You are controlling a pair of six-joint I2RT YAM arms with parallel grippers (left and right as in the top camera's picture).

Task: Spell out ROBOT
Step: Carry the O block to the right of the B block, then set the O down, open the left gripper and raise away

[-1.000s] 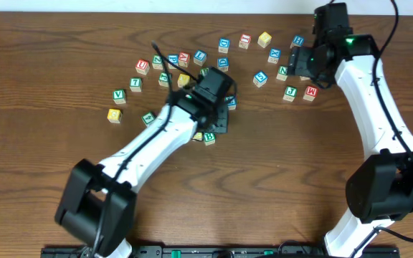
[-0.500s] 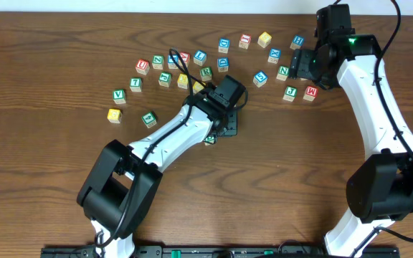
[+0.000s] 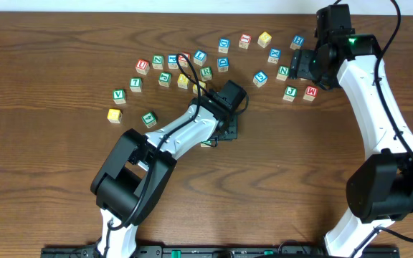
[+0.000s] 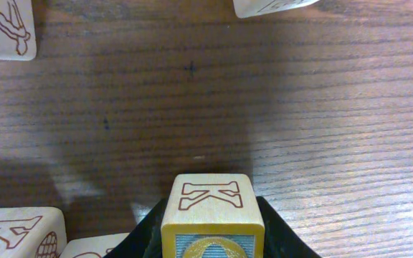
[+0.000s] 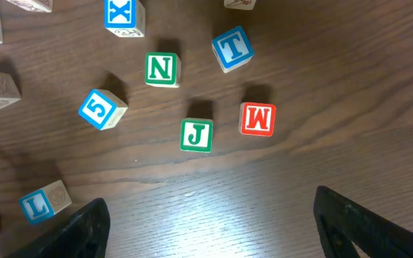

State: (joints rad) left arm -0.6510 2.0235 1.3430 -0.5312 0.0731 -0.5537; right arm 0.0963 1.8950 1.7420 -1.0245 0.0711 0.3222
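My left gripper (image 4: 212,240) is shut on a yellow-framed cube (image 4: 212,208). A K outline shows on its upper side and a rounded yellow letter on the face toward the camera. It hangs low over bare wood. From overhead the left gripper (image 3: 226,120) is just below the scatter of cubes, and a green-framed cube (image 3: 207,142) peeks out from under the arm. A green R cube (image 3: 206,72) lies in the scatter. My right gripper (image 5: 210,222) stands open above the table, nearer than the blue-framed T cube (image 5: 232,49); overhead, the right gripper (image 3: 308,63) covers the T.
Round the T lie green N (image 5: 162,69), green J (image 5: 196,135), red M (image 5: 257,119), blue 5 (image 5: 102,109) and blue L (image 5: 43,203). Plain-sided cubes sit by my left gripper at the lower left (image 4: 16,233) and upper left (image 4: 4,27). Several more cubes spread across the table's far half (image 3: 163,68).
My left arm has swung to the right, carrying the gripper and its yellow cube slightly right and toward the near side. The right arm has not moved.
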